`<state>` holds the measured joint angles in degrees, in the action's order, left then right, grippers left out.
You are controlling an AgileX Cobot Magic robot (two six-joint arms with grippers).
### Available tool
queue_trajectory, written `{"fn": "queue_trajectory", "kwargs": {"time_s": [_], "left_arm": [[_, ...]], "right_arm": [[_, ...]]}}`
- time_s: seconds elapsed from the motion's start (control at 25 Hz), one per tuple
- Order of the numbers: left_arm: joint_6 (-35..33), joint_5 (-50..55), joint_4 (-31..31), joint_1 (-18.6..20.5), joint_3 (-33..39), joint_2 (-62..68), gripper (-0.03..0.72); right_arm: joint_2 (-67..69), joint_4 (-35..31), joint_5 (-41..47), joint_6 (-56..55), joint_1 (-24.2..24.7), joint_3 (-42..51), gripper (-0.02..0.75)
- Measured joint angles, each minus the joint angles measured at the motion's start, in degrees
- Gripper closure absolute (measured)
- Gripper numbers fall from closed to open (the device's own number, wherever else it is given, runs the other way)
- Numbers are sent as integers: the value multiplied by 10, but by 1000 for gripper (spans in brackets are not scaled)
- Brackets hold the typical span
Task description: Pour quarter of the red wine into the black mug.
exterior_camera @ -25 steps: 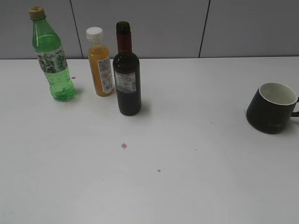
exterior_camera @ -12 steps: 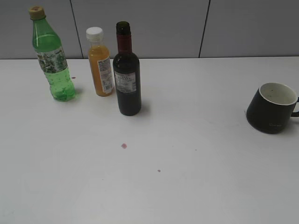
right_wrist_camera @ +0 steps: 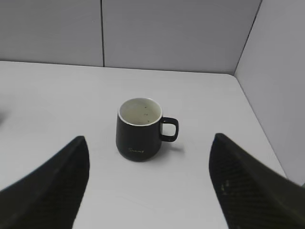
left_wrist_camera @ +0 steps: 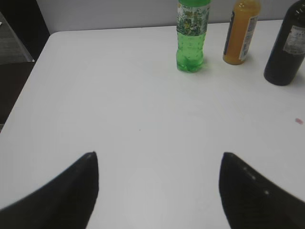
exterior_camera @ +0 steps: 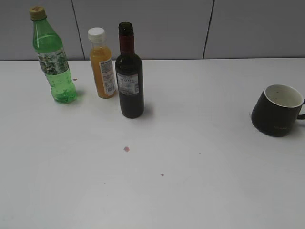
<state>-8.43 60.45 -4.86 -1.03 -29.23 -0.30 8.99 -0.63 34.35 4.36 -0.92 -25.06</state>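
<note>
The red wine bottle [exterior_camera: 129,86] stands upright and uncapped at the back left of the white table; its lower part shows at the far right of the left wrist view [left_wrist_camera: 286,52]. The black mug [exterior_camera: 276,114] stands upright at the right edge, handle to the right. In the right wrist view the mug [right_wrist_camera: 139,133] stands just ahead of my open, empty right gripper [right_wrist_camera: 149,136], white interior showing. My left gripper [left_wrist_camera: 158,153] is open and empty above bare table, well short of the bottles. Neither gripper shows in the exterior view.
A green plastic bottle [exterior_camera: 53,62] and an orange juice bottle [exterior_camera: 102,67] stand left of the wine bottle, close together. A small red stain [exterior_camera: 126,149] marks the table in front of the wine. The table's left edge [left_wrist_camera: 28,81] and grey wall panels bound the space.
The black mug stands as it did one second ago. The bottles have not moved.
</note>
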Motion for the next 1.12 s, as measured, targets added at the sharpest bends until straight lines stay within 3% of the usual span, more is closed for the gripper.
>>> {"fn": "queue_trajectory", "kwargs": {"time_s": [0.52, 1.12], "left_arm": [[0, 0, 0, 0, 0, 0, 101], [0, 0, 0, 0, 0, 0, 101]], "right_arm": [[197, 11, -172, 0, 0, 0, 144], [474, 11, -604, 0, 0, 106, 144]]}}
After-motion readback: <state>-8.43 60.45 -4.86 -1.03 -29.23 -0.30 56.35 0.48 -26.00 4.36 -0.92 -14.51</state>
